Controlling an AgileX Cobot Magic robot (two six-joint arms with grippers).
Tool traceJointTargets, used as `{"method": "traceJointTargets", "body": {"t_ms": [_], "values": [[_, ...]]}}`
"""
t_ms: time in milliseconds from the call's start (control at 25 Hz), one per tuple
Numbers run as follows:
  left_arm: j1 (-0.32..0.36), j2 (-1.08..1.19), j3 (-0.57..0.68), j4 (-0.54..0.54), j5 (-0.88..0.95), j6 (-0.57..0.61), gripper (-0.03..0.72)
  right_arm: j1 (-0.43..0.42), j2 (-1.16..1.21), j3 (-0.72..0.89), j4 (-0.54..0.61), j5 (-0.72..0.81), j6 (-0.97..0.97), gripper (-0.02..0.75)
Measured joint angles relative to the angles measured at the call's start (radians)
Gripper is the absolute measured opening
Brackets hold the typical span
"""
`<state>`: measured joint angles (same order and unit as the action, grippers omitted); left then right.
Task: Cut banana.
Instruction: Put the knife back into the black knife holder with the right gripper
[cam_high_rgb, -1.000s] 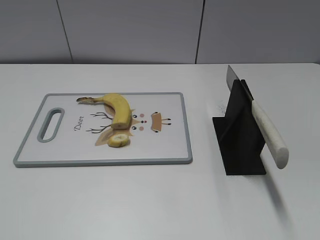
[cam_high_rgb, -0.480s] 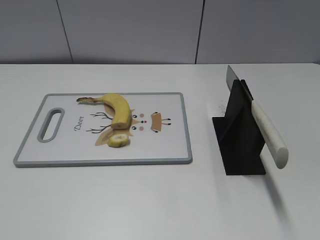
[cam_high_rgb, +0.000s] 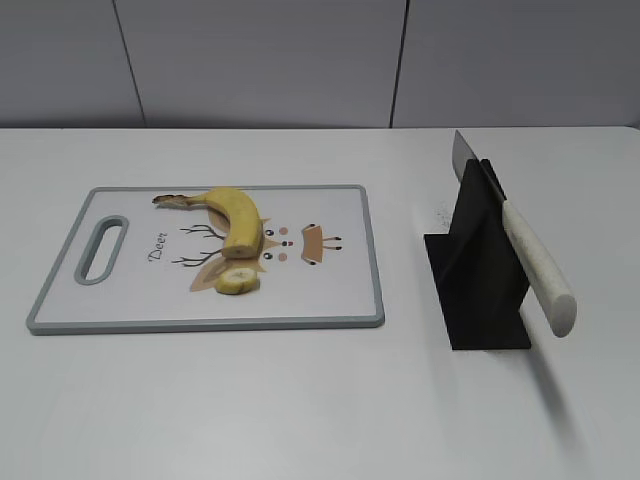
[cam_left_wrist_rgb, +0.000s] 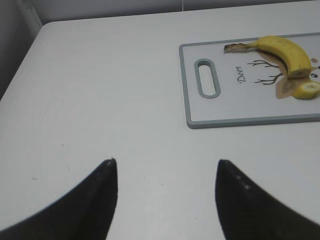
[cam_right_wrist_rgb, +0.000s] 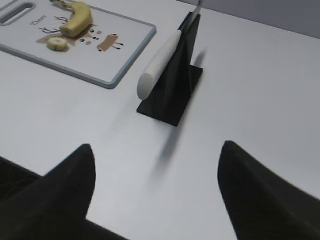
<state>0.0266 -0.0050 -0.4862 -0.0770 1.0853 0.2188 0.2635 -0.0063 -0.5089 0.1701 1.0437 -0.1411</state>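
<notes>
On cutting board (cam_high_rgb: 330, 290): "Deer" print (cam_high_rgb: 158, 246), banana (cam_high_rgb: 235, 217).

Left gripper (cam_left_wrist_rgb: 165, 172) high over the bare white surface (cam_left_wrist_rgb: 100, 100), its 2 dark jaws spread wide, nothing between them. Cutting board (cam_left_wrist_rgb: 210, 117) at upper right, grey-rimmed, slot handle toward the middle of the view. Banana (cam_left_wrist_rgb: 282, 50) lies on the board, stem pointing left. 1 cut slice (cam_left_wrist_rgb: 306, 90) just beside its cut end, at the right edge.
</notes>
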Motion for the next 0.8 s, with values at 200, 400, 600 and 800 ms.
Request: {"method": "traceJointTargets", "body": {"t_ms": [200, 400, 600, 800], "values": [[0.000, 0.000, 0.000, 0.000, 0.000, 0.000, 0.591, -0.101, 0.000, 0.000, 0.002, 0.000, 0.000, 0.586], [0.000, 0.000, 0.000, 0.000, 0.000, 0.000, 0.591, -0.191, 0.000, 0.000, 0.003, 0.000, 0.001, 0.586], [0.000, 0.000, 0.000, 0.000, 0.000, 0.000, 0.591, -0.236, 0.000, 0.000, 0.004, 0.000, 0.000, 0.585], [0.000, 0.000, 0.000, 0.000, 0.000, 0.000, 0.591, -0.236, 0.000, 0.000, 0.005, 0.000, 0.000, 0.585]]}}
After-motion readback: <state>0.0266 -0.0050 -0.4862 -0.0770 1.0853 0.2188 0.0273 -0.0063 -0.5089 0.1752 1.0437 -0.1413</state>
